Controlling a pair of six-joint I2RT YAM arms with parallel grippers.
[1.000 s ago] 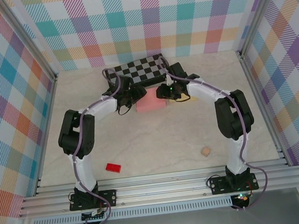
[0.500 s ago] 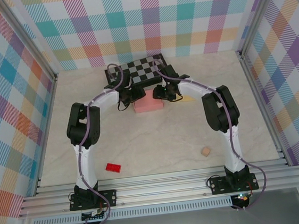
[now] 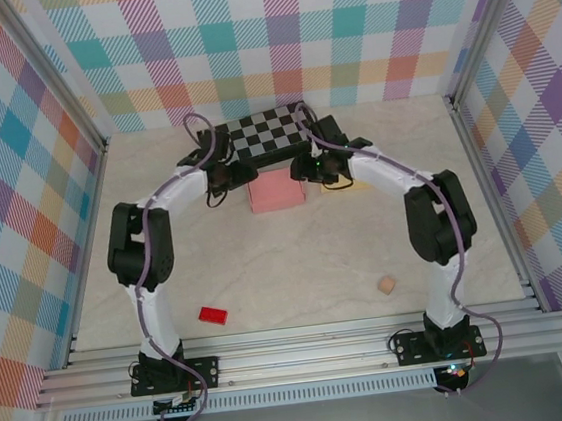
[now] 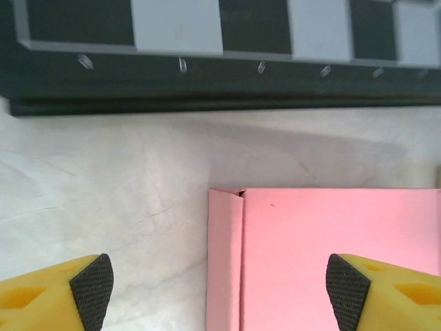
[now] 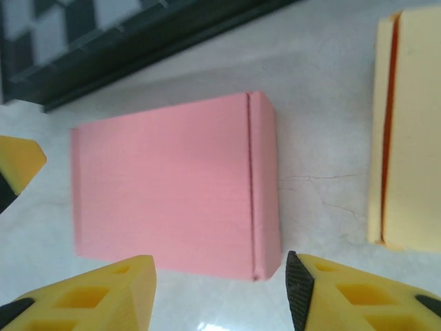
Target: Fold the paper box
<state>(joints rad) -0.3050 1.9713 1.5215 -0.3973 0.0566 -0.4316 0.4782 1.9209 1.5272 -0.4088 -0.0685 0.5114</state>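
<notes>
The closed pink paper box (image 3: pixel 277 191) lies flat on the pale marbled surface (image 3: pixel 296 259), between both sets of fingers. The left fingers (image 4: pixel 93 293) stand apart, empty, straddling its left edge. The right fingers (image 5: pixel 300 293) also stand apart, empty, above its right edge. Beyond both lies a black-and-white checkerboard (image 3: pixel 263 132). Right of the right fingers sits a pale yellow flat box (image 5: pixel 413 138). A red block (image 3: pixel 212 315) and a tan cube (image 3: pixel 386 285) lie well in front.

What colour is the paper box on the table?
Pink; the paper box shows best in the right wrist view.
</notes>
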